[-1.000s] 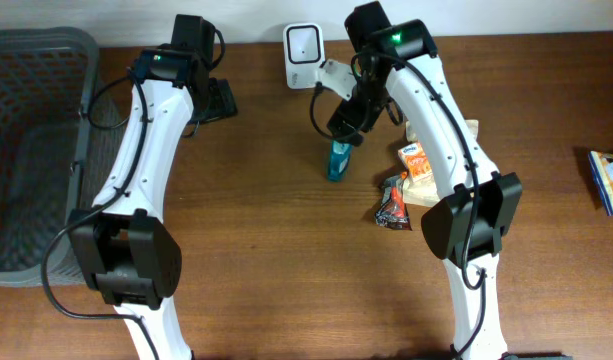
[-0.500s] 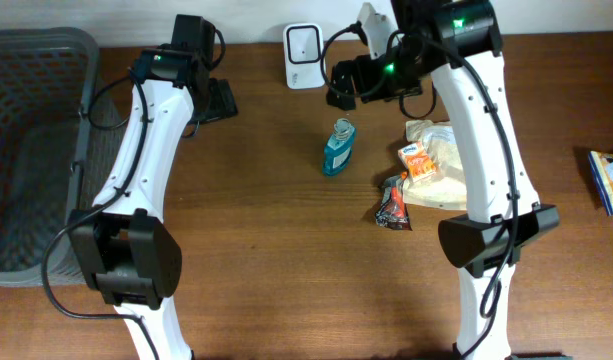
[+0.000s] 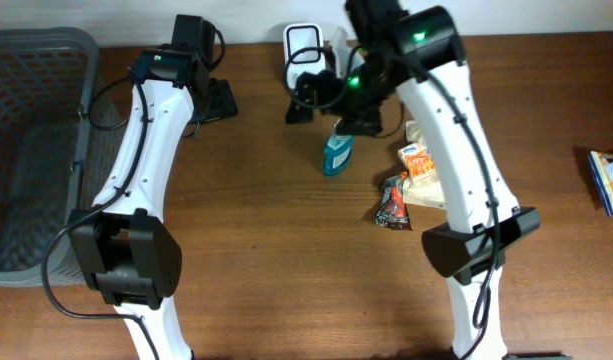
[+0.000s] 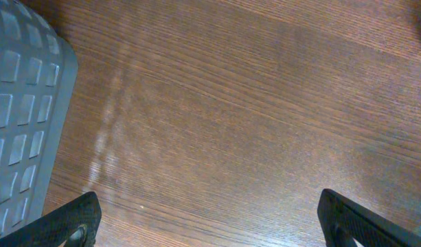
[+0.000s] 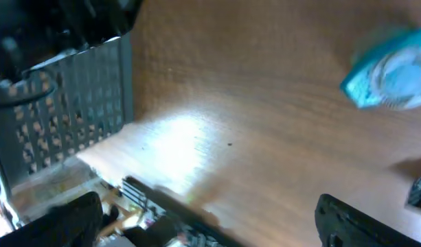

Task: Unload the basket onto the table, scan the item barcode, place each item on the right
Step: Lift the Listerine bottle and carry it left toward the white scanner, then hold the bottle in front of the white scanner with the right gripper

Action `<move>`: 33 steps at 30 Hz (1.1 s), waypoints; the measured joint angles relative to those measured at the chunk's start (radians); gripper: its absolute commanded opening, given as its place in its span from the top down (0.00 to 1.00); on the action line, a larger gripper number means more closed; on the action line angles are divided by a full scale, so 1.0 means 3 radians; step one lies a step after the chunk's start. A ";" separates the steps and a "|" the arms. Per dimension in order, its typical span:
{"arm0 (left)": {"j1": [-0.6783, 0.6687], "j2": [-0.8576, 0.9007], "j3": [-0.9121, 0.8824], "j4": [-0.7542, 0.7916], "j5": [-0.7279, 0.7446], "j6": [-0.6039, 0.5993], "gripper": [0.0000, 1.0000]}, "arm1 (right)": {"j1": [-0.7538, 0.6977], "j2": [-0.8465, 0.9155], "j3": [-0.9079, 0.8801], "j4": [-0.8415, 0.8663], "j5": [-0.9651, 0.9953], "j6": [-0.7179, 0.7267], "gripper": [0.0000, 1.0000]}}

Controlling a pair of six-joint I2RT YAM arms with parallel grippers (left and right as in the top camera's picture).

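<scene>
Right wrist, teal bottle (image 5: 390, 68) blurred, cut off

Right wrist view is blurred, and the teal bottle (image 5: 389, 72) runs off its right edge

teal bottle (image 3: 336, 155) near white scanner (image 3: 303, 41), grey basket (image 3: 46, 42)

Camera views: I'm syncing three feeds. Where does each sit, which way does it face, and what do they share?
Overhead: fixed above the table, looking straight down; left arm and right arm show.
Left wrist: behind the left gripper, facing down at wood beside the grey basket; own fingertips at bottom corners.
Right wrist: blurred, tilted across the table, teal bottle upper right; own fingertips below.
Shared: overhead and right wrist both show the bottle.
</scene>
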 measured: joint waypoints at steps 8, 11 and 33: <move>0.0000 0.0000 0.0000 0.0000 0.0000 0.0000 0.01 | 0.0357 0.0000 0.0000 -0.0001 0.0801 0.1609 0.01; 0.0000 0.0000 0.0000 0.0000 0.0000 0.0000 0.01 | 0.0373 0.0000 -0.0003 -0.0001 0.0961 0.2065 0.01; 0.0000 0.0000 0.0000 0.0000 0.0000 0.0000 0.01 | 0.0375 0.0051 -0.0916 0.0582 0.2169 0.2761 0.02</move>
